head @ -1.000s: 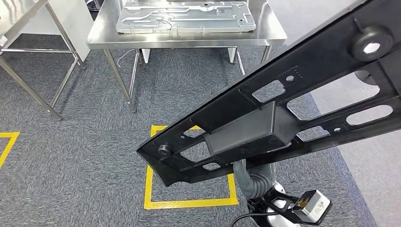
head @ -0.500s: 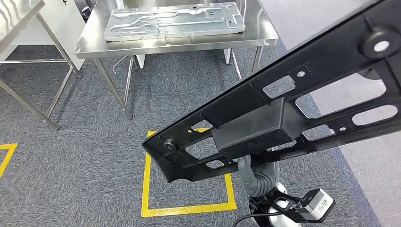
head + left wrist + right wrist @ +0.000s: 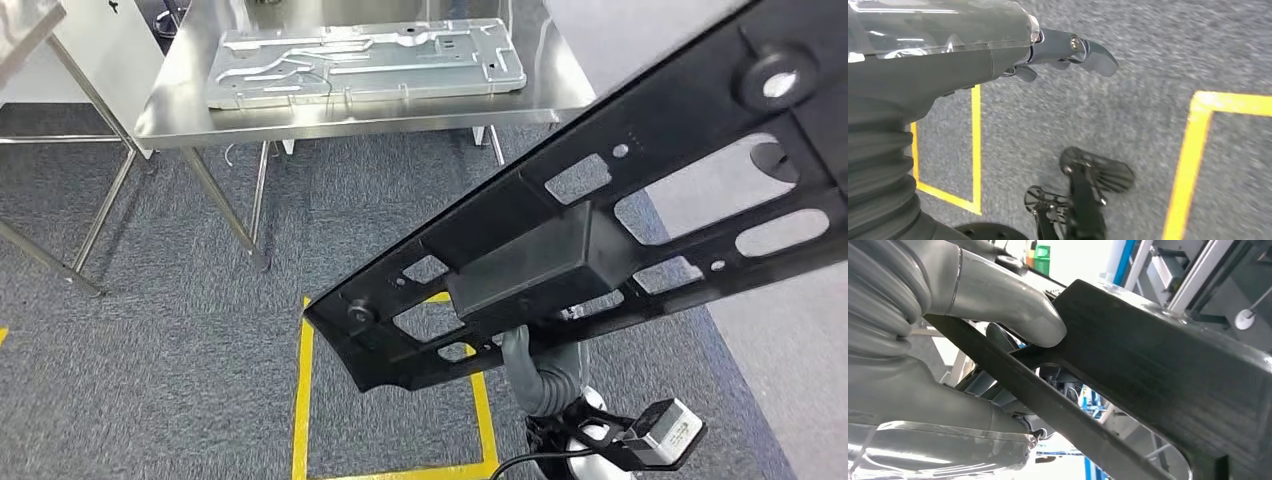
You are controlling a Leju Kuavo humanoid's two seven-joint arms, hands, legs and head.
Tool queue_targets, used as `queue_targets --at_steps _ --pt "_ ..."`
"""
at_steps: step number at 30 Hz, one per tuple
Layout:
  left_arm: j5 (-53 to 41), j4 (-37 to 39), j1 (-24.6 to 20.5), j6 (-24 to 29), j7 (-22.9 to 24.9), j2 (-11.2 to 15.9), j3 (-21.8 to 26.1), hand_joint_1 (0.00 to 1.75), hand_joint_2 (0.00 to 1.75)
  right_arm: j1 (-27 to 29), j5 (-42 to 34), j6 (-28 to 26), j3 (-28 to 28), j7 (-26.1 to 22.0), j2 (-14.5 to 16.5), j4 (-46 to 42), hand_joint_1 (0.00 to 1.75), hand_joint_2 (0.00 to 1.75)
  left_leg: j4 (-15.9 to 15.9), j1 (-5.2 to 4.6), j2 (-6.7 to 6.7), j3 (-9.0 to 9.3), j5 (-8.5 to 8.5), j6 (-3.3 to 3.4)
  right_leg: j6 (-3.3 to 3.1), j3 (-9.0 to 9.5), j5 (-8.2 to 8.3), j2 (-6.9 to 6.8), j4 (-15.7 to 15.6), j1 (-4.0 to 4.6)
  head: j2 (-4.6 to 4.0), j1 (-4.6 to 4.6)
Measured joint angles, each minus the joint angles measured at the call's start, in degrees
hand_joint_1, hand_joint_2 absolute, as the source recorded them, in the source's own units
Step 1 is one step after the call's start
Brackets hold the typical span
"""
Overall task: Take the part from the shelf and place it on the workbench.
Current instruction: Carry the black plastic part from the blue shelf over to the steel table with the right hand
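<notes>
A long black plastic part [image 3: 600, 230] with cut-out slots and a box-like block runs slantwise across the head view, from low centre to the upper right. My right hand [image 3: 998, 315] grips it; the thumb presses on the part's [image 3: 1158, 355] dark edge in the right wrist view. The grey ribbed right wrist [image 3: 545, 385] shows beneath the part. The steel workbench [image 3: 400, 112] stands ahead at the top, and a silver stamped metal panel [image 3: 360, 62] lies on it. My left hand [image 3: 1058, 50] hangs over the carpet, fingers apart, holding nothing.
A yellow taped square [image 3: 300, 400] marks the grey carpet just before the workbench. The bench's legs [image 3: 225, 205] slant down to the floor. A second steel table [image 3: 30, 25] stands at the far left. Pale smooth floor [image 3: 780, 330] borders the carpet on the right.
The whole view has shifted: the workbench sits lower and larger in the picture and the yellow square has slid down. The black part stays in my right hand.
</notes>
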Motion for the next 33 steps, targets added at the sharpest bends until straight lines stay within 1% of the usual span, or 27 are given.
queue_targets --at_steps 1,2,3,4,5,7,8,9,10,11,12,13,14,16,17,18,19,20,21,22,23,25,27,29,31,32,33 --pt "0.0 0.0 0.0 0.0 0.0 0.0 0.0 0.00 1.75 0.2 0.1 -0.1 -0.1 0.0 0.0 0.0 1.75 1.75 -0.3 0.07 -0.08 1.25 -0.76 -0.05 0.12 -2.21 -2.71 -0.02 1.3 -0.16 -0.01 0.00" --pt "0.0 0.0 0.1 0.0 0.0 0.0 0.0 0.00 1.75 0.4 0.1 -0.2 -0.2 0.0 0.0 0.1 1.75 1.75 -0.5 0.15 -0.14 2.53 -1.64 -0.15 0.23 -3.84 -5.46 -0.05 1.3 -0.37 -0.01 0.00" --pt "0.0 0.0 0.1 0.0 0.0 0.0 0.0 0.00 1.75 0.5 0.2 -0.3 -0.3 0.0 0.0 0.1 1.75 1.75 -0.6 0.26 -0.19 3.86 -2.60 -0.30 0.38 -4.86 -7.29 -0.10 0.2 -0.59 -0.01 0.00" --pt "0.0 0.0 0.1 0.0 0.0 0.0 0.0 0.00 1.75 0.6 0.3 -0.4 -0.4 0.0 0.0 0.1 1.75 1.75 -0.6 0.38 -0.22 5.28 -3.69 -0.51 0.58 -5.40 -7.30 -0.21 -2.1 -0.85 -0.01 0.00" --pt "0.0 0.0 0.2 0.0 0.0 0.0 -0.1 0.00 1.75 0.8 0.3 -0.5 -0.5 0.0 0.0 0.2 1.75 1.75 -0.6 0.48 -0.21 6.53 -4.82 -0.75 0.82 -5.60 -4.77 -0.47 -5.2 -1.14 -0.01 0.00" --pt "0.0 0.1 0.2 0.0 0.0 0.0 -0.1 0.00 1.75 1.2 0.3 -0.6 -0.6 0.0 0.0 0.4 1.75 1.75 -0.5 0.49 -0.14 8.78 -7.12 -1.38 0.87 -5.53 4.86 -1.49 -11.0 -1.34 -0.01 0.00" --pt "0.0 0.1 0.1 0.0 0.0 0.0 -0.1 0.00 1.75 1.3 0.4 -0.7 -0.7 0.0 0.0 0.5 1.75 1.75 -0.6 0.53 -0.04 9.56 -8.06 -1.81 0.52 -5.41 8.45 -1.79 -12.4 -1.15 0.00 -0.01" --pt "0.0 0.2 0.0 0.0 0.0 0.0 -0.1 0.00 1.75 1.3 0.5 -0.7 -0.7 0.1 0.0 0.5 1.75 1.75 -0.5 0.64 0.05 10.31 -8.54 -2.30 0.00 -5.16 10.07 -1.87 -12.8 -0.86 0.00 -0.01" --pt "0.0 0.2 -0.2 0.0 0.0 0.0 -0.1 0.00 1.75 1.3 0.6 -0.8 -0.8 0.1 0.0 0.4 1.75 1.75 0.2 0.84 0.11 10.36 -8.28 -2.76 -0.69 -4.69 9.29 -1.65 -12.7 -0.57 0.00 -0.01" --pt "0.0 0.2 -0.5 0.0 0.0 0.0 -0.1 0.00 1.75 1.2 0.7 -0.8 -0.9 0.0 0.0 0.2 1.75 1.75 2.4 1.06 0.21 9.68 -7.37 -3.11 -1.21 -4.10 8.88 -1.39 -12.8 -0.43 0.00 -0.01" --pt "0.0 0.1 -0.7 0.0 0.0 -0.1 -0.1 0.00 1.75 1.1 0.7 -0.8 -0.9 0.0 0.0 0.1 1.75 1.75 5.9 1.21 0.21 7.98 -6.09 -3.33 -1.71 -3.38 8.31 -1.27 -13.0 -0.39 -0.01 -0.01" --pt "0.0 0.1 -0.9 0.0 0.0 -0.1 -0.1 0.00 1.75 1.1 0.7 -0.8 -1.0 0.0 0.1 0.1 1.75 1.75 10.1 1.29 0.21 5.37 -5.34 -3.42 -2.15 -2.56 7.77 -1.22 -13.2 -0.34 -0.01 -0.01" --pt "0.0 0.1 -1.0 0.0 0.0 -0.2 -0.1 0.00 1.75 1.2 0.8 -0.8 -1.0 0.0 0.1 0.1 1.75 1.75 14.3 1.30 0.20 2.48 -5.74 -3.47 -2.46 -1.75 7.22 -1.15 -13.4 -0.30 -0.01 -0.01" --pt "0.0 0.1 -0.8 0.0 0.0 -0.2 -0.1 0.00 1.75 1.3 0.9 -0.9 -1.0 0.0 0.1 0.1 1.75 1.75 19.2 1.19 0.17 -2.45 -10.16 -3.48 -2.84 -0.10 5.94 -0.86 -13.5 -0.10 -0.01 -0.01" --pt "0.1 0.2 -0.7 0.0 0.0 -0.2 -0.1 0.00 1.75 1.4 0.9 -0.9 -1.0 0.0 0.1 0.2 1.75 1.75 19.7 1.12 0.17 -4.14 -12.71 -3.42 -2.94 0.77 5.26 -0.64 -13.5 0.05 -0.01 -0.02" --pt "0.1 0.2 -0.6 0.0 0.0 -0.2 -0.1 0.00 1.75 1.4 0.9 -1.0 -1.0 0.0 0.1 0.2 1.75 1.75 19.0 1.06 0.17 -5.23 -14.09 -3.25 -3.00 1.65 4.60 -0.42 -13.5 0.21 -0.01 -0.02" --pt "0.2 0.2 -0.5 0.0 -0.1 -0.2 -0.1 0.00 1.75 1.5 0.9 -1.0 -1.0 0.0 0.1 0.3 1.75 1.75 16.9 0.94 0.16 -5.71 -13.60 -2.92 -3.04 2.54 3.96 -0.27 -13.5 0.38 -0.01 -0.02" --pt "0.3 0.2 -0.4 0.0 -0.2 -0.2 -0.1 0.00 1.75 1.5 1.0 -1.0 -1.0 0.0 0.2 0.3 1.75 1.75 13.7 0.74 0.17 -5.62 -11.11 -2.43 -3.04 3.36 3.36 -0.18 -13.6 0.54 -0.01 -0.02" --pt "0.4 0.2 -0.3 0.0 -0.2 -0.1 -0.1 0.00 1.75 1.5 1.0 -1.0 -1.0 0.0 0.2 0.3 1.75 1.75 10.3 0.41 0.09 -5.20 -7.32 -1.79 -3.00 4.11 2.82 -0.13 -13.5 0.65 -0.01 -0.01" --pt "0.5 0.2 -0.3 0.0 -0.3 -0.1 -0.1 0.00 1.75 1.5 1.1 -1.0 -1.0 0.0 0.2 0.4 1.75 1.75 7.7 0.03 -0.04 -4.85 -4.71 -1.24 -2.82 4.64 2.32 0.03 -13.5 0.74 -0.01 -0.02" --pt "0.5 0.2 -0.4 0.0 -0.3 -0.1 -0.1 0.00 1.75 1.5 1.2 -1.1 -1.0 0.0 0.2 0.4 1.75 1.75 6.0 -0.27 -0.22 -4.55 -3.05 -0.82 -2.56 5.01 1.82 0.16 -13.5 0.80 -0.01 -0.02" --pt "0.6 0.2 -0.5 0.0 -0.4 -0.1 -0.1 0.00 1.75 1.5 1.5 -1.5 -1.0 0.0 0.3 0.5 1.75 1.75 5.3 -0.58 -0.51 -4.23 -3.04 -0.40 -1.93 5.48 1.04 0.46 -13.7 0.86 -0.01 -0.03" --pt "0.7 0.2 -0.5 0.0 -0.4 -0.2 -0.1 0.00 1.75 1.6 1.9 -2.3 -1.0 0.0 0.3 0.5 1.75 1.75 4.2 -0.13 -0.49 -3.29 -1.02 -0.07 -1.29 5.89 0.34 0.37 -13.2 0.89 -0.01 -0.03" --pt "0.9 0.2 -0.5 0.0 -0.5 -0.3 -0.1 0.00 1.75 1.6 2.6 -3.2 -1.0 0.0 0.4 0.6 1.75 1.75 3.3 0.32 -0.40 -2.50 0.54 0.18 -0.50 4.19 -2.07 0.14 -9.2 0.68 -0.01 -0.03" --pt "1.1 0.2 -0.5 0.0 -0.5 -0.3 -0.1 0.00 1.75 1.7 3.7 -4.2 -1.0 0.2 0.4 0.8 1.75 1.75 3.3 0.29 -0.58 -2.37 0.29 0.25 0.19 -0.29 -5.53 -0.01 -1.7 0.16 -0.01 -0.02" --pt "1.2 0.2 -0.4 0.0 -0.5 -0.3 -0.1 0.00 1.75 1.8 4.3 -4.6 -1.0 0.4 0.4 1.0 1.75 1.75 3.3 0.30 -0.84 -2.34 0.10 0.21 0.45 -2.32 -6.22 -0.05 1.2 -0.09 -0.01 -0.02" --pt "1.3 0.2 -0.4 0.0 -0.5 -0.4 -0.1 0.00 1.75 2.0 4.7 -4.9 -1.0 0.5 0.4 1.1 1.75 1.75 3.4 0.31 -1.14 -2.23 -0.11 0.14 0.65 -3.47 -5.72 -0.07 2.3 -0.31 -0.01 -0.02"
